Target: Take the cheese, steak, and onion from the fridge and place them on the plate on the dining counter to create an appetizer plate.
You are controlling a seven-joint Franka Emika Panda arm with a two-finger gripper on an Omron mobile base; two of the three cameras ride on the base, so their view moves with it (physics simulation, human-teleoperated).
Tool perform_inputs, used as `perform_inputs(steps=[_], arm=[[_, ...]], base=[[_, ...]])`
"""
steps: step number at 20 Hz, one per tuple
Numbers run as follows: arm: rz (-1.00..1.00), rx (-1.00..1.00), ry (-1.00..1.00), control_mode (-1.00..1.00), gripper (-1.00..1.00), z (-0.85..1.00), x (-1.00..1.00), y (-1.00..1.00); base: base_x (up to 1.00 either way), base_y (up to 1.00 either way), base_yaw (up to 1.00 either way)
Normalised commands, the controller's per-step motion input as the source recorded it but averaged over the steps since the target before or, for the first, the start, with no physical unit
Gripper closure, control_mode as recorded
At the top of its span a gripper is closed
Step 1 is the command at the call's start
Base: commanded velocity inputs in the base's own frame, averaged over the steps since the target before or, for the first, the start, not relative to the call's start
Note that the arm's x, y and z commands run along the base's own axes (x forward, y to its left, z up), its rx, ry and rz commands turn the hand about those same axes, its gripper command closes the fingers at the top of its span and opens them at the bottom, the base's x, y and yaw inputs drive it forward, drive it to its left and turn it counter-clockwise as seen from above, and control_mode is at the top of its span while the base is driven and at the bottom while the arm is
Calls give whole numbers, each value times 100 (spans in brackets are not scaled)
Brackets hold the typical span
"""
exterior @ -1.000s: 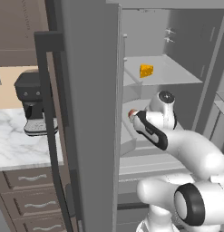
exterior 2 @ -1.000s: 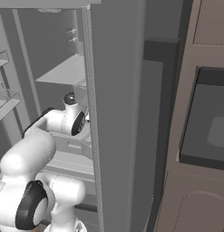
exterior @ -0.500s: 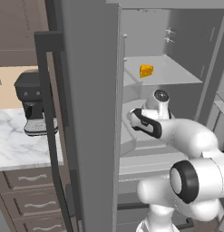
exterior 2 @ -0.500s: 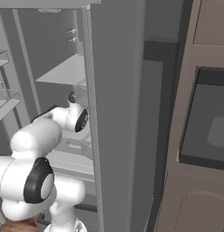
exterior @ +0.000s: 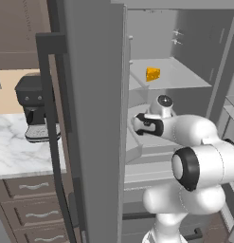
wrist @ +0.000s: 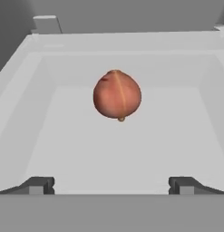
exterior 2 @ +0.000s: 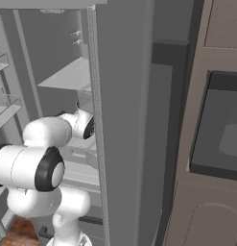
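Gripper wide open, onion mid-drawer, clear of walls.

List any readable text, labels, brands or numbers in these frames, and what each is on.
None readable. No lettering on the fridge door or shelves, the cheese, the onion in its pale drawer, the coffee machine on the marble worktop, or the dark built-in microwave.
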Motion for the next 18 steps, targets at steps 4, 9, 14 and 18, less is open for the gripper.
perform_inputs(steps=[4, 9, 14, 18], arm=[[0, 0, 0, -100, -100, -15, 42, -2], [0, 0, 0, -100, -100, -13, 36, -1], [0, 0, 0, -100, -100, -10, 32, -2], [0, 0, 0, -100, -100, -11, 32, -3]], base=[[0, 0, 0], [0, 0, 0], [0, 0, 0], [0, 0, 0]])
